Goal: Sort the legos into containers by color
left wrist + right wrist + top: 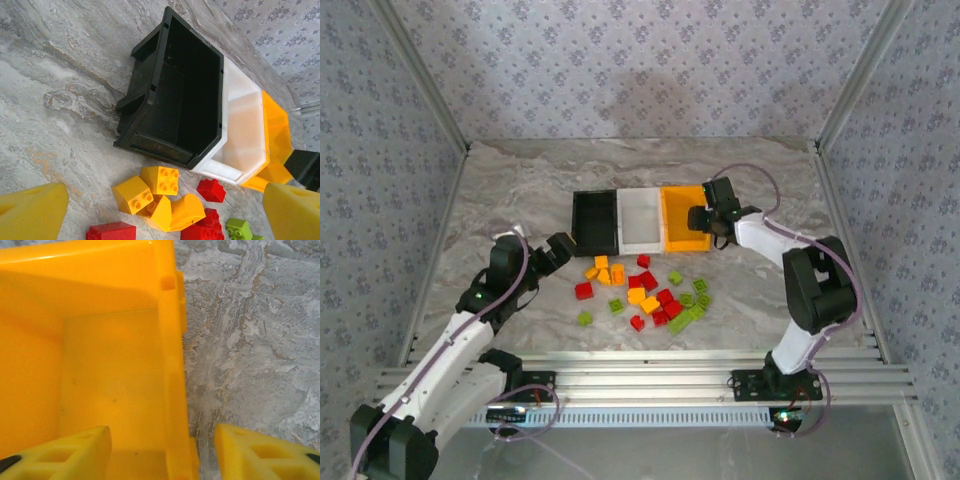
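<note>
Closest to the lens on the right wrist cam are its own yellow fingers point(65, 455). They're spread apart and straddle the right wall of the orange bin point(115, 365), one inside it and one out over the marble table point(250, 340), with nothing pinched between them.

By size from overhead, after the table come the three bins, touching in a row: black bin point(595, 222), white bin point(640, 222), orange on the right. The right gripper point(703, 218) sits at the orange one's right edge. The left gripper point(560, 250) hangs just off the black bin's front-left corner, jaws wide, holding nothing.

Smallest stuff is the legos point(640, 295), red, yellow-orange and green. They're scattered loose on the table just in front of the bins, none in a bin that I can see.

What the next grab turns on, I reckon: the pile lies to the right of the left gripper and toward the table's near edge from the right gripper. The left one looks closer to the yellow-orange bricks point(160, 180) at the pile's left end.
</note>
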Motion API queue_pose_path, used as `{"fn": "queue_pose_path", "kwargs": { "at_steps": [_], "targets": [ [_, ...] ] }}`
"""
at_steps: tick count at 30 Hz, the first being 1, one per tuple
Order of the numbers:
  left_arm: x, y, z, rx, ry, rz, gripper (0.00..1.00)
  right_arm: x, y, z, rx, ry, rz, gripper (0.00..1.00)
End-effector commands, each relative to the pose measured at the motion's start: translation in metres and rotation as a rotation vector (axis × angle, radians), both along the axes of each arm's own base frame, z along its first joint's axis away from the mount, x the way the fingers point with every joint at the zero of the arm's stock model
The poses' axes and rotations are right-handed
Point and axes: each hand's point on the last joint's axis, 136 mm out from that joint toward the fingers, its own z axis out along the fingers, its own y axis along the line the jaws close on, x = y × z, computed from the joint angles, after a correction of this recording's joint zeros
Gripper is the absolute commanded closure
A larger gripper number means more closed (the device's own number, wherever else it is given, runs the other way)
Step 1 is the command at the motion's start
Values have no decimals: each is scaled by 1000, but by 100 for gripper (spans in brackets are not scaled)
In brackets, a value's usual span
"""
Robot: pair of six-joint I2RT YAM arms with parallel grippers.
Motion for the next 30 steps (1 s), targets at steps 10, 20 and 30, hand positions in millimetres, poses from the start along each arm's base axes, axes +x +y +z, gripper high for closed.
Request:
{"fn": "queue_pose_path", "kwargs": {
  "at_steps": [10,20,30],
  "targets": [
    [-13,-25,-3,39,52,-131,1,-90,16,13,83,51,-74,23],
    [-20,-35,-15,10,64,-166,0,-79,5,21,196,38,-62,22],
    [-23,-27,-16,32,50,-146,1,-20,-18,20,132,36,-152,24]
  ]
}}
